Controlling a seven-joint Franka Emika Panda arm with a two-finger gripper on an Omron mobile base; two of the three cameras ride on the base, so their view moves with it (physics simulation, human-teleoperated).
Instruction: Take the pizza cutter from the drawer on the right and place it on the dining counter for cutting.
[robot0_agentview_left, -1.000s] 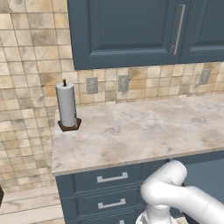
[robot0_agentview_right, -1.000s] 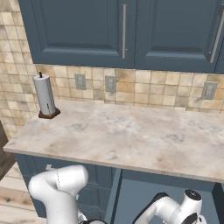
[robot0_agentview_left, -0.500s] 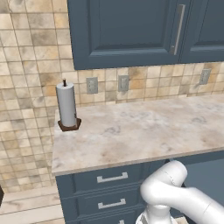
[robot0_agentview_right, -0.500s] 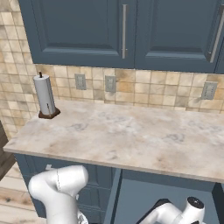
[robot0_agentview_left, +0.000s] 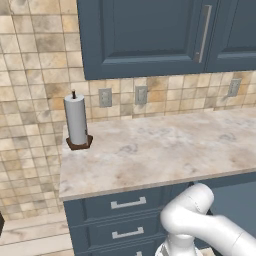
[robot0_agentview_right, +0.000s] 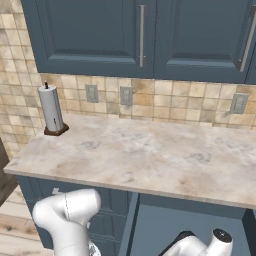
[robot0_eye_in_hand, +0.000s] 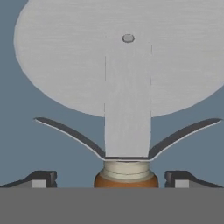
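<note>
The pizza cutter (robot0_eye_in_hand: 127, 74) lies very close below the hand, flat on the drawer's blue floor (robot0_eye_in_hand: 26, 131). Its round grey blade is at the top, with a grey neck and curved guard running down to the brown handle. My gripper (robot0_eye_in_hand: 109, 180) is open and straddles the handle's top end. One fingertip (robot0_eye_in_hand: 40, 179) stands on each side, apart from the handle. In the right base view, the open drawer (robot0_agentview_right: 190, 220) sits under the worktop at the right, with my wrist low inside it. The dining counter is out of view.
A marbled worktop (robot0_agentview_right: 150, 155) backed by tan tiles overhangs the open drawer. A paper-towel roll (robot0_agentview_left: 76, 121) stands at its left end. Navy wall cabinets (robot0_agentview_left: 150, 35) hang above. Shut drawers with silver bar handles (robot0_agentview_left: 128, 203) sit on the left, behind my arm.
In the right base view my wrist has sunk slightly lower into the drawer. Nothing else has moved.
</note>
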